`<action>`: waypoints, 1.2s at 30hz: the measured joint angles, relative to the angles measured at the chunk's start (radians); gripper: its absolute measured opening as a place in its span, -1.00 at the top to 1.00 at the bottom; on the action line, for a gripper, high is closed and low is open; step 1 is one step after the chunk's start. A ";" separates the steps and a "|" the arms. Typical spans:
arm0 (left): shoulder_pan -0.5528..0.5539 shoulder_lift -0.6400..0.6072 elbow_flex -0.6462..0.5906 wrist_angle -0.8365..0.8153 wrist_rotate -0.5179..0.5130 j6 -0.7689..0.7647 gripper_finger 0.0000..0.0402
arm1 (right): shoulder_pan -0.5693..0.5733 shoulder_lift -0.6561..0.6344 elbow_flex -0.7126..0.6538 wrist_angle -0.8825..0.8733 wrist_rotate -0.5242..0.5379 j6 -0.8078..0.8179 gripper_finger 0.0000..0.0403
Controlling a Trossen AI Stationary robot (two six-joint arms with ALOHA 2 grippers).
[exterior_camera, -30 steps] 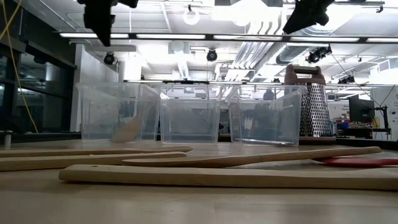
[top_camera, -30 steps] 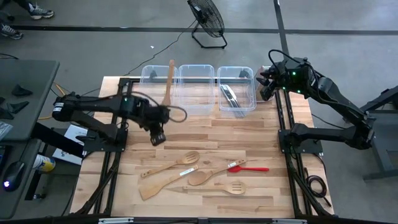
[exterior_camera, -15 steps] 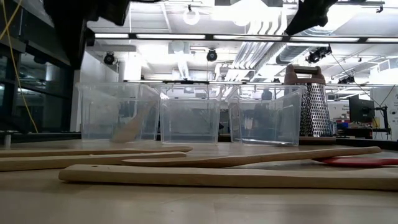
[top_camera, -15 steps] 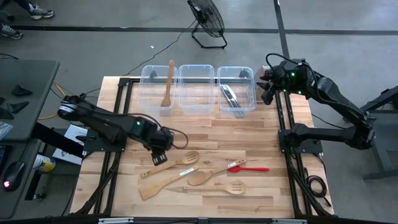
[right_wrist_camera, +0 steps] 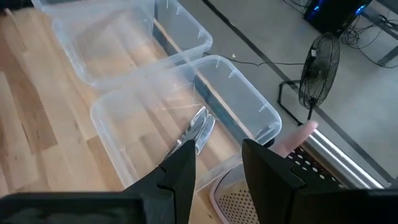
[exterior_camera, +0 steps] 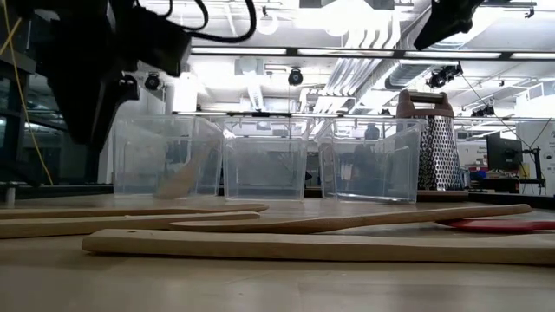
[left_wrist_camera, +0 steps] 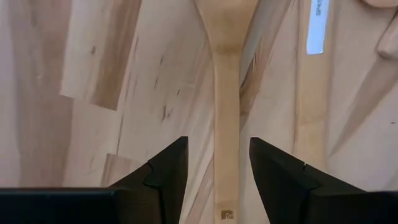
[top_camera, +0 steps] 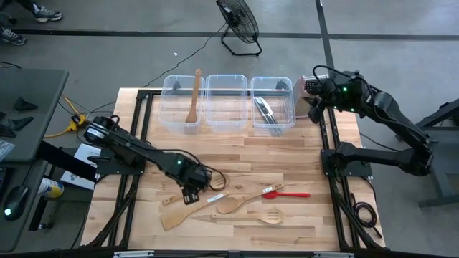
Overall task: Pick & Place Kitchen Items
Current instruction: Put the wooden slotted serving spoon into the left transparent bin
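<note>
The left tool [top_camera: 192, 192] is sitting low over the bench [top_camera: 301, 215], left of centre in the overhead frame, right above the handle of a wooden spoon [left_wrist_camera: 226, 118]. In the left wrist picture its two dark fingers [left_wrist_camera: 166, 171] are standing apart on either side of that handle with a gap showing on both sides, so the tool is open and gripping nothing.

The rest of the loose utensils are lying in the lower middle of the overhead frame: a wooden spatula [top_camera: 181, 215], a second wooden spoon [top_camera: 233, 204], a slotted wooden spatula [top_camera: 267, 216] and a red spatula [top_camera: 285, 193], all close together.

Along the upper edge of the bench three clear tubs [top_camera: 228, 102] are standing in a row. Another wooden spoon [top_camera: 193, 97] is leaning in the leftmost tub with its handle poking over the far rim. Metal tongs [top_camera: 265, 111] are lying in the rightmost tub.

The right tool [top_camera: 313, 97] is hanging at the upper right, beside the rightmost tub and over a box grater [exterior_camera: 428, 143]. Its fingers [right_wrist_camera: 180, 171] are parted and holding nothing.
</note>
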 joint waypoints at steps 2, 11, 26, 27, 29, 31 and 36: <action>0.001 0.025 0.000 0.012 0.002 0.000 0.16 | 0.000 -0.015 0.000 -0.004 0.000 0.018 0.35; 0.002 0.102 0.001 0.173 0.000 -0.008 -0.11 | 0.000 -0.055 0.000 -0.114 0.041 0.097 0.03; 0.002 0.268 0.006 0.155 0.013 -0.035 -0.16 | 0.000 -0.091 0.000 -0.120 -0.009 0.211 -0.03; 0.002 0.273 0.006 0.152 0.016 -0.040 -0.15 | 0.000 -0.093 0.000 -0.119 -0.023 0.211 -0.03; 0.002 0.279 0.006 0.149 0.020 -0.059 -0.10 | 0.000 -0.093 0.000 -0.118 -0.047 0.207 -0.03; 0.003 0.279 0.006 0.150 0.024 -0.085 -0.04 | 0.000 -0.093 0.000 -0.113 -0.048 0.191 -0.03; 0.003 0.281 0.005 0.155 0.039 -0.139 0.17 | 0.000 -0.092 0.000 -0.109 -0.049 0.139 -0.03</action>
